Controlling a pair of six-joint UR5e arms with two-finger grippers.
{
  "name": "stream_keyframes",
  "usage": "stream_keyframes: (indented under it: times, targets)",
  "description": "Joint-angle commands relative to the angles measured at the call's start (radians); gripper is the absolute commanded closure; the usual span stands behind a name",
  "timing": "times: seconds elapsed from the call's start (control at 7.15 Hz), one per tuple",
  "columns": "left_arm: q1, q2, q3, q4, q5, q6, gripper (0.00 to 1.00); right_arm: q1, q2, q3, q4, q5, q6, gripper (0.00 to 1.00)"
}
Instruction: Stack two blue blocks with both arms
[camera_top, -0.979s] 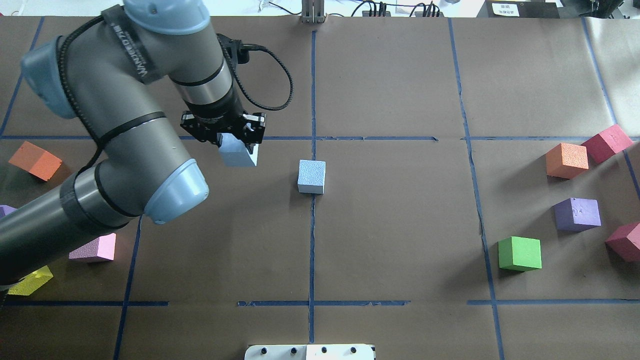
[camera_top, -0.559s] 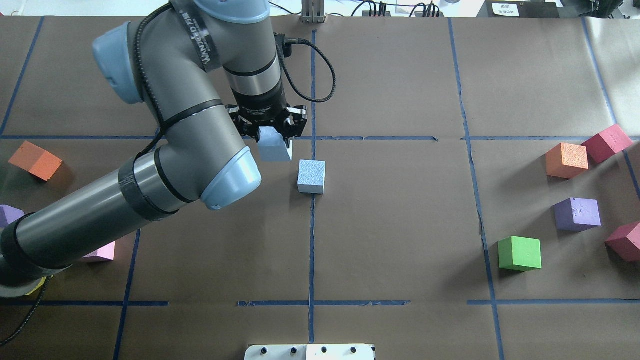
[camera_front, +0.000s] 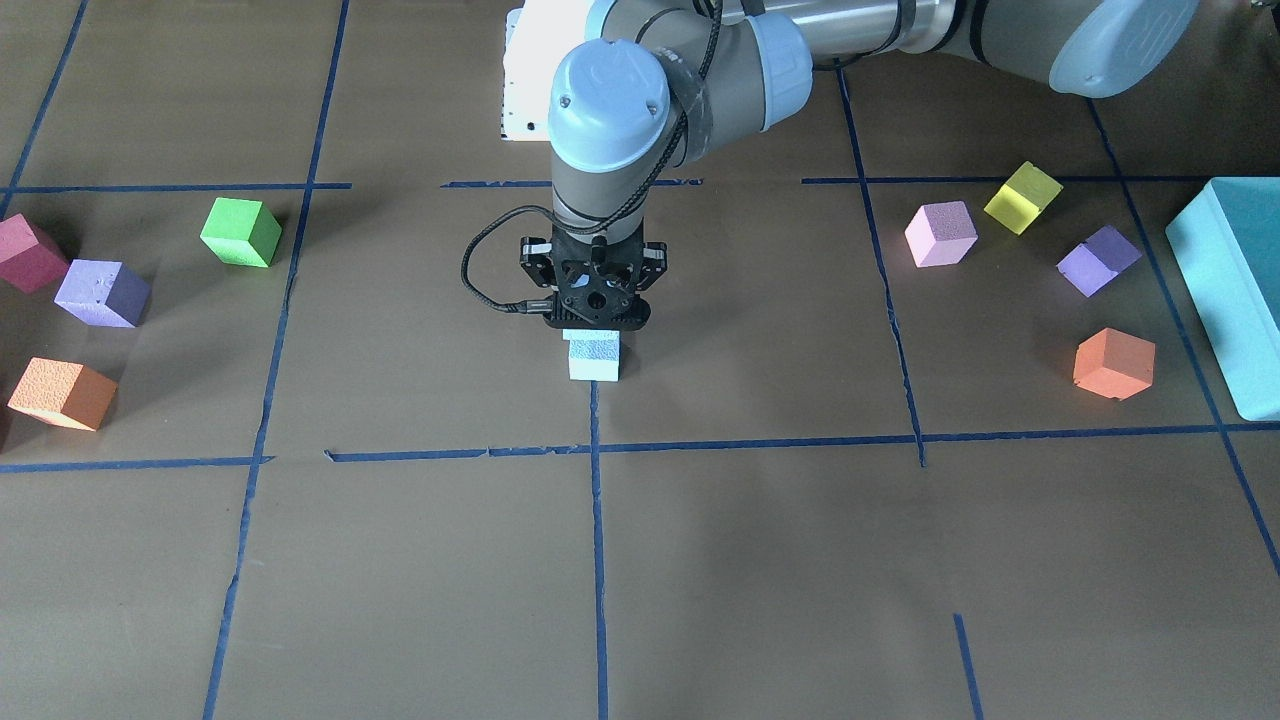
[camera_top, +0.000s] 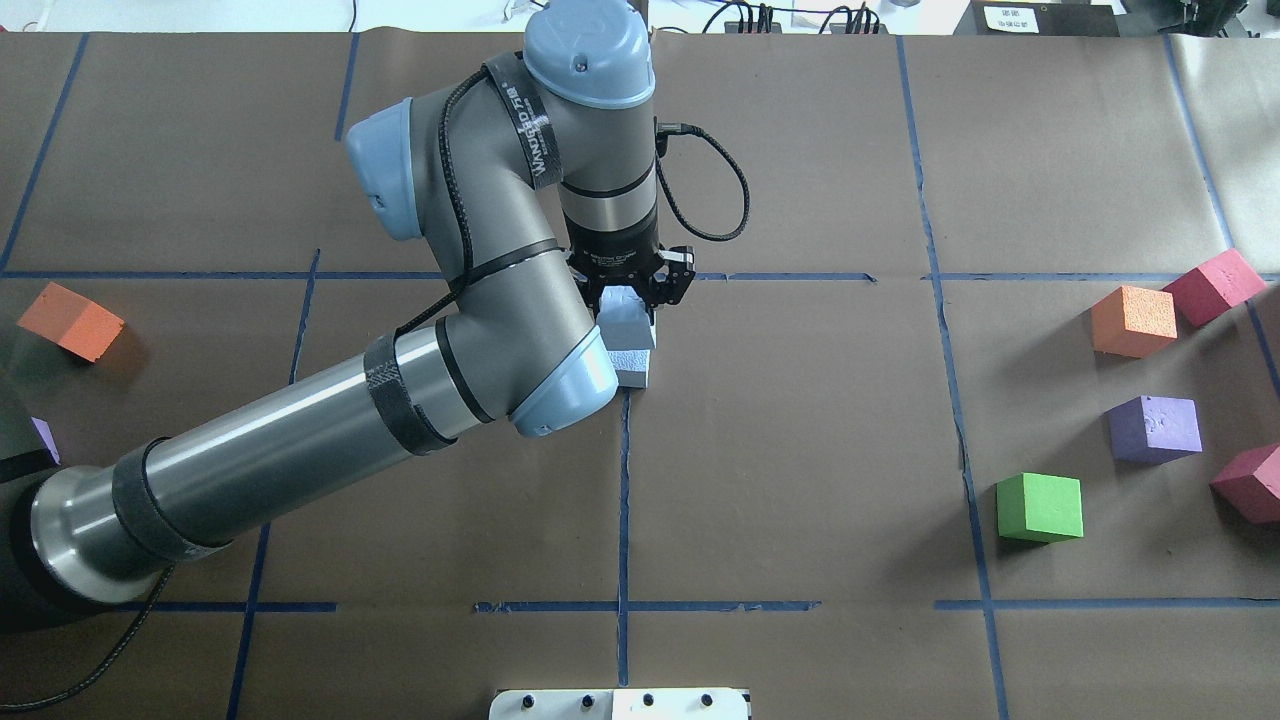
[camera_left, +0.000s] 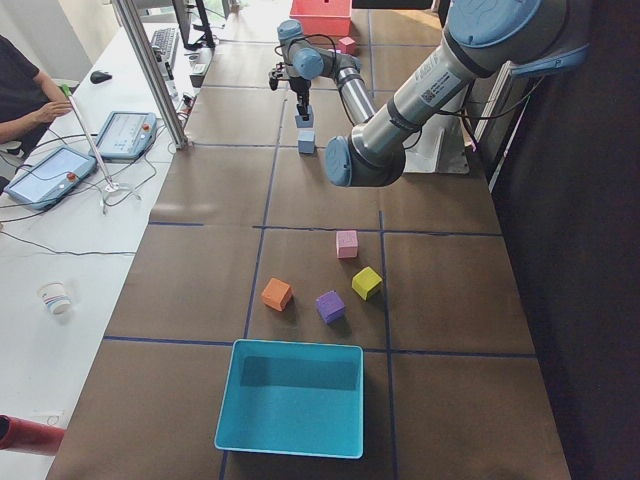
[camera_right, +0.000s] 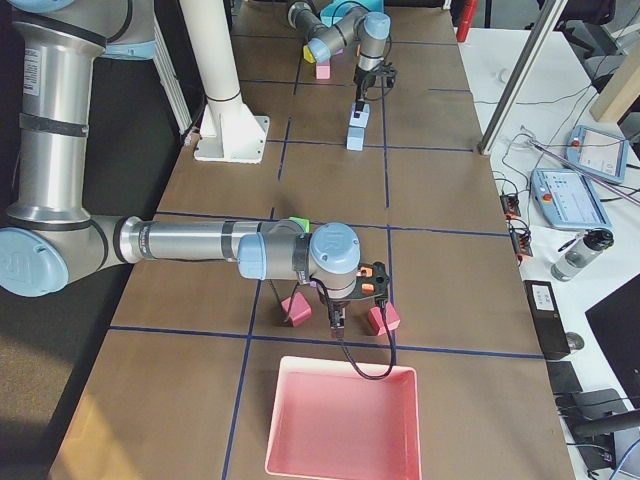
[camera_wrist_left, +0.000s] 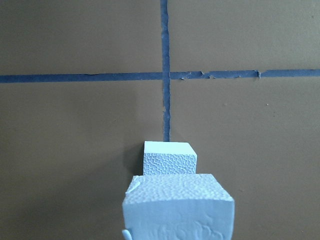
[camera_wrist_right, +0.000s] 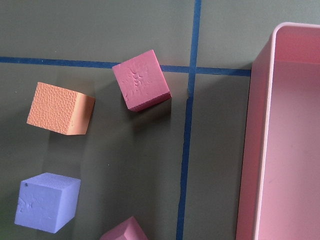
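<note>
My left gripper (camera_top: 628, 303) is shut on one pale blue block (camera_top: 624, 324) and holds it just above the other blue block (camera_top: 634, 373), which rests on the centre tape line. In the left wrist view the held block (camera_wrist_left: 177, 205) sits in front of and over the resting block (camera_wrist_left: 170, 157), with a gap between them. The front view shows the gripper (camera_front: 592, 328) directly over the resting block (camera_front: 594, 358). My right gripper (camera_right: 340, 318) shows only in the right side view, low between red cubes near a pink tray; I cannot tell whether it is open or shut.
Green (camera_top: 1040, 507), purple (camera_top: 1155, 428), orange (camera_top: 1133, 320) and red (camera_top: 1213, 286) cubes lie at the right. An orange cube (camera_top: 70, 320) lies far left. A teal box (camera_front: 1230, 290) and pink (camera_front: 940, 233), yellow (camera_front: 1022, 197) cubes stand on my left side. A pink tray (camera_right: 340, 425) is by the right arm.
My left arm has carried the blue block rightward, from well left of the resting blue block to directly over it. The resting block has not moved.
</note>
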Motion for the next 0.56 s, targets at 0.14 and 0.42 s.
stream_keyframes:
  times: [0.14, 0.42]
  targets:
    - [0.025, 0.002, 0.038, -0.041, 0.043, -0.001, 0.99, 0.004, 0.002, -0.002, 0.002, 0.004, 0.012, 0.0]
    - [0.025, 0.012, 0.045, -0.049, 0.043, 0.001, 0.98, 0.005, 0.004, -0.002, 0.002, 0.004, 0.012, 0.0]
